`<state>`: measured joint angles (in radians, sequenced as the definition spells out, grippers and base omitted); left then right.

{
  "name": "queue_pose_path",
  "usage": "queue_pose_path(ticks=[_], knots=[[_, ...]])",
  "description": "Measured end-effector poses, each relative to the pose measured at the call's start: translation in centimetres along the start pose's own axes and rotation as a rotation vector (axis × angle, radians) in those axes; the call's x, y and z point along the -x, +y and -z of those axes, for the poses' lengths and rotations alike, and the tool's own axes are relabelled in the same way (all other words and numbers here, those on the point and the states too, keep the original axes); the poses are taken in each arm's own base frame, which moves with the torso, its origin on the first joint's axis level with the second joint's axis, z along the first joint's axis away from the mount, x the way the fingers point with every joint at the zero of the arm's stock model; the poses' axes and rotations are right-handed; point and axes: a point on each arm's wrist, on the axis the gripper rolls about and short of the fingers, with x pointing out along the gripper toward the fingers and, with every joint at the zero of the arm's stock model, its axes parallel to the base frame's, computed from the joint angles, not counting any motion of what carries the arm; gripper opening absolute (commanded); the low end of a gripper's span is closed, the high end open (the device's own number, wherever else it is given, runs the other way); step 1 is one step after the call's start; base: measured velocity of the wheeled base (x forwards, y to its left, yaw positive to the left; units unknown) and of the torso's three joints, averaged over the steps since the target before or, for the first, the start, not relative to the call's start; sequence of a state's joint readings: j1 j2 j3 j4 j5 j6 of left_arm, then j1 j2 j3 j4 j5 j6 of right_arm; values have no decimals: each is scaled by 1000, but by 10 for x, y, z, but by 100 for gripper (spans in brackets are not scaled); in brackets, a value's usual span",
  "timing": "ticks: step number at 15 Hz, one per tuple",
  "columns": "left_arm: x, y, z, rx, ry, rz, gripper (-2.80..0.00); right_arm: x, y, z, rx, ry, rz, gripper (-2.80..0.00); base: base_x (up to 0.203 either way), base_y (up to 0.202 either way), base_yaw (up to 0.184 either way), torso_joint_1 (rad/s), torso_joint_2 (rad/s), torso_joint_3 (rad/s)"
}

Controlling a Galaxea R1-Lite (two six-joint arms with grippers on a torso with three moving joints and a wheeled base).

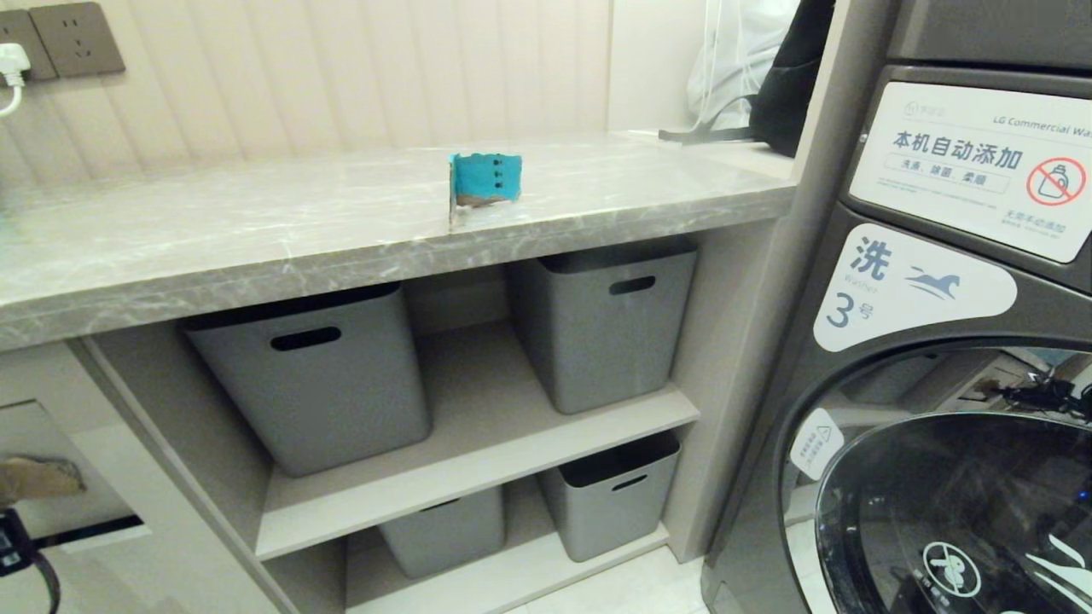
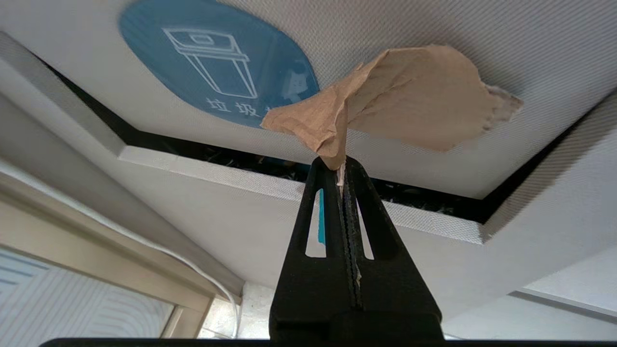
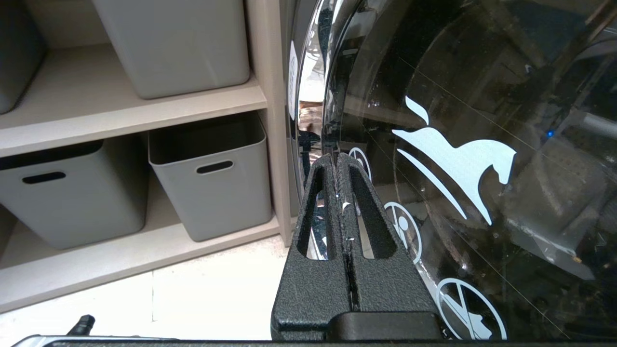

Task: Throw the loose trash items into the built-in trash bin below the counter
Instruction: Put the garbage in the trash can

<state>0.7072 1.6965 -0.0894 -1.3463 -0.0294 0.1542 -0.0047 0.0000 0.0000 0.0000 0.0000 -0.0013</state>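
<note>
Honestly, the left gripper (image 2: 344, 168) had its jaws clenched on a brown cardboard scrap (image 2: 409, 106), right against the bin flap (image 2: 434, 29). Scrap looked floppy, so it could've snagged there. Teal scrap (image 1: 485, 179) sat on the table (image 1: 213, 230) above.

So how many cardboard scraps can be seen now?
2. A teal scrap stands on the counter near its front edge. A brown scrap is pinched in the left gripper at the bin flap. Others may be out of view.
</note>
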Motion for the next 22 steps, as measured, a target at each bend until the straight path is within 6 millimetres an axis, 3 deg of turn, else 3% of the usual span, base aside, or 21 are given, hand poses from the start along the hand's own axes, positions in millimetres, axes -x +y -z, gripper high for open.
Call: queue_pose_path(ticks=[10,22], knots=[[-34,9,25,2,57,-28,-280,0,0,0,0,0,0,-280,0,0,0,0,0,0],[-101,12,21,-4,-34,55,-280,0,0,0,0,0,0,-280,0,0,0,0,0,0]])
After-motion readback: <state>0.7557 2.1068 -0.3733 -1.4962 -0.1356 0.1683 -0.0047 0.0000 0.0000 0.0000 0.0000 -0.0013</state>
